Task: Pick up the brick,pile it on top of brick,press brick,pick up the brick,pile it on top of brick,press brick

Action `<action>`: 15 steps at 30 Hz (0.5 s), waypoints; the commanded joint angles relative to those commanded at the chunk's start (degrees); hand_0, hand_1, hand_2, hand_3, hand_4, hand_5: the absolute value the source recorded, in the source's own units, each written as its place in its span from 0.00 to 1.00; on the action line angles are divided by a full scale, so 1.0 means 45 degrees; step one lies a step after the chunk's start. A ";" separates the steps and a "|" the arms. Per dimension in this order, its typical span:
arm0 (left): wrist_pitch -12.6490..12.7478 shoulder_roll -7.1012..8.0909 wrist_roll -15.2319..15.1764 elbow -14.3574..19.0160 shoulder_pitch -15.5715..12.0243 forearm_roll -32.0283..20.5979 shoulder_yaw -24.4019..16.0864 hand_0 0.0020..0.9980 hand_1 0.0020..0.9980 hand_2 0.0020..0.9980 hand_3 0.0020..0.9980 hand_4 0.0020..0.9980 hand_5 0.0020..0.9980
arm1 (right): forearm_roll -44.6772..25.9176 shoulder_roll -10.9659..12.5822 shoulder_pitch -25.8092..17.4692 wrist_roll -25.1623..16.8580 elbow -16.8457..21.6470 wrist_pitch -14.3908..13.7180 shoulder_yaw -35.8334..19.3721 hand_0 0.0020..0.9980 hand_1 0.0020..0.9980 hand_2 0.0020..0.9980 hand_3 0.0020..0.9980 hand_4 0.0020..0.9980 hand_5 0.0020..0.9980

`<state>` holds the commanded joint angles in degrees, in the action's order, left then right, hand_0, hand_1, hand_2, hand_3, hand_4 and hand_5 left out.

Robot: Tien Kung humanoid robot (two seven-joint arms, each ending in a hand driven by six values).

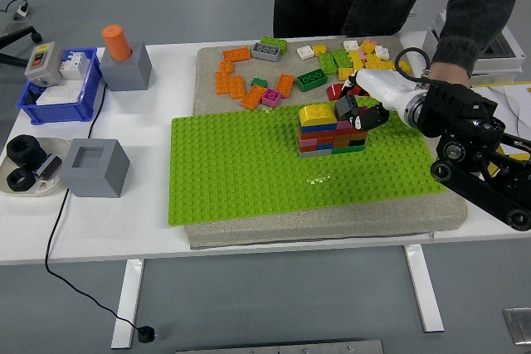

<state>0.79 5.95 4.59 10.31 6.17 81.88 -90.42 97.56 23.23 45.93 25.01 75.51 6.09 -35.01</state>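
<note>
A stack of bricks [330,132] in several colours stands on the green baseplate [241,167], with a yellow rounded brick [317,113] on its left top. My right hand [355,110] comes in from the right and is shut on a dark grey brick [345,106], held right at the stack's upper right, beside the yellow brick. I cannot tell whether the grey brick touches the stack. Loose bricks [249,84] in orange, green, yellow and white lie on the grey mat behind the baseplate. My left arm is out of view.
A person stands at the far side; one sleeve [473,14] reaches down to the table's right rear beside my arm. On the left are a blue bin [33,105], two grey blocks [98,167], an orange cylinder [117,41] and a dish [21,184] of black parts.
</note>
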 joint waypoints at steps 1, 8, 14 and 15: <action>0.0001 0.0000 -0.0001 0.0000 0.0002 -0.0002 0.0001 0.63 0.59 0.55 0.59 0.61 0.27 | -0.0005 -0.0013 0.0006 -0.0002 -0.0012 -0.0001 0.0009 0.69 0.76 0.82 0.54 0.61 0.11; 0.0004 -0.0002 -0.0008 0.0000 0.0019 0.0006 0.0005 0.63 0.59 0.55 0.59 0.61 0.27 | -0.0029 -0.0083 0.0026 0.0005 -0.0102 0.0007 0.0054 0.69 0.76 0.82 0.53 0.61 0.11; 0.0008 -0.0004 -0.0012 0.0000 0.0017 -0.0006 0.0028 0.63 0.59 0.55 0.59 0.60 0.27 | -0.0039 -0.0117 0.0015 0.0013 -0.0207 0.0026 0.0100 0.69 0.76 0.82 0.53 0.61 0.12; 0.0009 -0.0005 -0.0014 0.0000 0.0016 -0.0007 0.0032 0.63 0.59 0.55 0.59 0.60 0.27 | -0.0042 -0.0122 0.0014 0.0015 -0.0225 0.0032 0.0111 0.69 0.76 0.82 0.53 0.61 0.12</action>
<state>0.82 5.92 4.52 10.31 6.24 81.85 -90.28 97.37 22.68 45.99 25.08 74.49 6.24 -34.51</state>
